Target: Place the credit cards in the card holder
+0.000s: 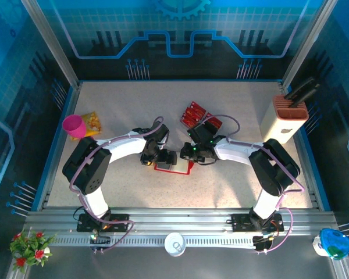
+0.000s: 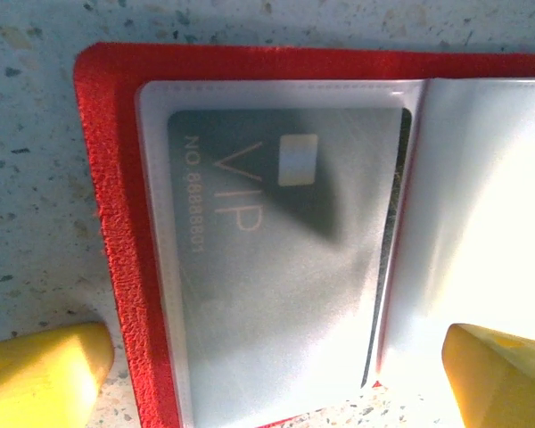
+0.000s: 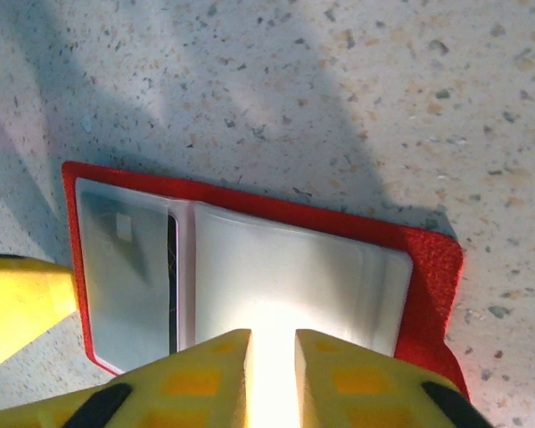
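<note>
Left fingers (image 2: pixel 36 379) wide open, empty, straddling the open card holder (image 2: pixel 116 178) on the counter (image 1: pixel 134 110); grey VIP card (image 2: pixel 276 267) sits in its sleeve (image 2: pixel 160 267). Right fingers (image 3: pixel 205 374) nearly closed over the other sleeve, grip unclear; credit cards (image 1: pixel 193 113) lie just beyond.

This is a robot test cell in a lab: a speckled worktop (image 1: pixel 221 186) fenced by aluminium posts (image 1: pixel 50 40) and blue panels (image 1: pixel 232 29) printed with a gear and circuit lines. Two arms (image 1: pixel 122 145) are bolted to a slotted aluminium rail (image 1: pixel 180 218) in front of the left gripper (image 1: pixel 167 158); a pink cup (image 1: pixel 74 125) stands far to its left.
</note>
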Robot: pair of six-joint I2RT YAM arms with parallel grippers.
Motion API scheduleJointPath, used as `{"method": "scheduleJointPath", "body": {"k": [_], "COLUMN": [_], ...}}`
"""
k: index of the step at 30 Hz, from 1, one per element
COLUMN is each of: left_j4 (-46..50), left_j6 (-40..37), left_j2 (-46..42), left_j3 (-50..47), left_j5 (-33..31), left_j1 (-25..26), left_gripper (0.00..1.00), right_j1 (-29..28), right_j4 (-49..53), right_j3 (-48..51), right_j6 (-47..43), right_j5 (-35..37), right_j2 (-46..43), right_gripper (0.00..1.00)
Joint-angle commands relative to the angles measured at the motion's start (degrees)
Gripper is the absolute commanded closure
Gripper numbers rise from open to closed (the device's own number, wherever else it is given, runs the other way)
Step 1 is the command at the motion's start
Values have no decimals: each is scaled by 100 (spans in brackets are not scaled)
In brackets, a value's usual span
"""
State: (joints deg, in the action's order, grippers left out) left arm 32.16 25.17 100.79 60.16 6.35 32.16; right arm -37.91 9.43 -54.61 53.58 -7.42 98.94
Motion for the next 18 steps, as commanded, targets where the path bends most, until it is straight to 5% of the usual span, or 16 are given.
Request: {"method": "scheduleJointPath", "body": {"k": [1, 18], "left_j4": [48, 327], "left_j6": [-48, -704], "left_j2": [5, -253], "left_j3": [-188, 238], "left_j5": [4, -739], "left_j1": [30, 313], "left_gripper": [1, 1], "right_j1": [30, 21], "right_j4": [190, 385], "right_j3": [-4, -191], "right_j6": [-147, -481], "right_j5": [155, 42], "right_j2": [-49, 328], "right_gripper": [95, 100]}}
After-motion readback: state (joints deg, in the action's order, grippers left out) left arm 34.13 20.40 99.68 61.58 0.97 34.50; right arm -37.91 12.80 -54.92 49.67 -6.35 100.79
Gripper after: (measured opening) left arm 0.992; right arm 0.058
